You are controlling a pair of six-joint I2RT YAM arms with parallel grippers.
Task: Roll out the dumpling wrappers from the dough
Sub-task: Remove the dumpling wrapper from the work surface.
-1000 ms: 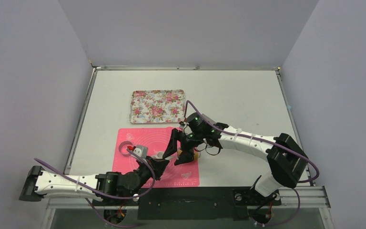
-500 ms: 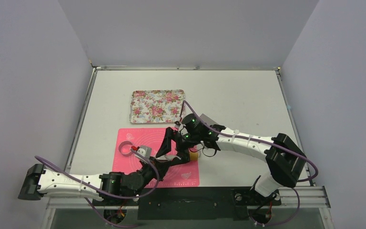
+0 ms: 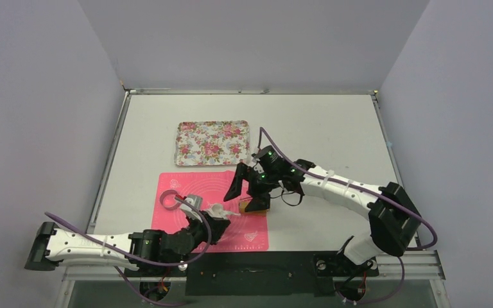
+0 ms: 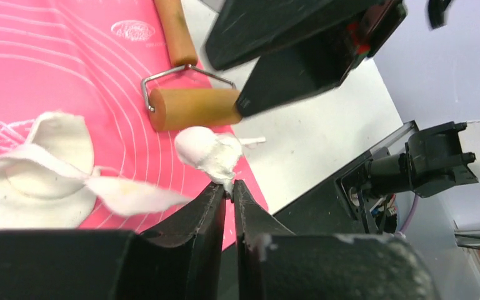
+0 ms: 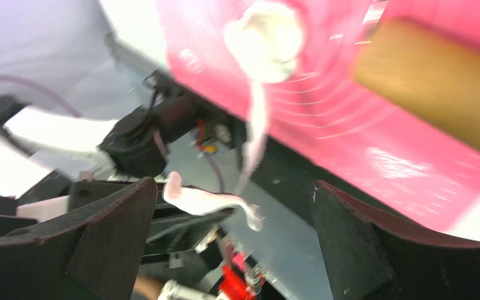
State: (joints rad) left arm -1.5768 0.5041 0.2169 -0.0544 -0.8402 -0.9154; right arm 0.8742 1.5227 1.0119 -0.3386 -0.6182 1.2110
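Shifted right and lifted since a second ago: left gripper (image 4: pixel 228 186), clenched on one ragged dough scrap (image 4: pixel 207 150) above the near right part of one pink mat (image 4: pixel 69 62). Drawn back from the mat centre and spread wider: right gripper (image 5: pixel 234 184), released, grasping nothing, poised over one wooden roller (image 4: pixel 190 107) at the mat's right edge. Lying on the mat, left in the left wrist view: one flat, rounded piece resembling a dumpling wrapper (image 4: pixel 19 209), not certain, partly under one ragged strip (image 4: pixel 131 195). Beyond the mat: one floral tray (image 3: pixel 212 142). Near the mat's left edge: one ring cutter (image 3: pixel 169 201).
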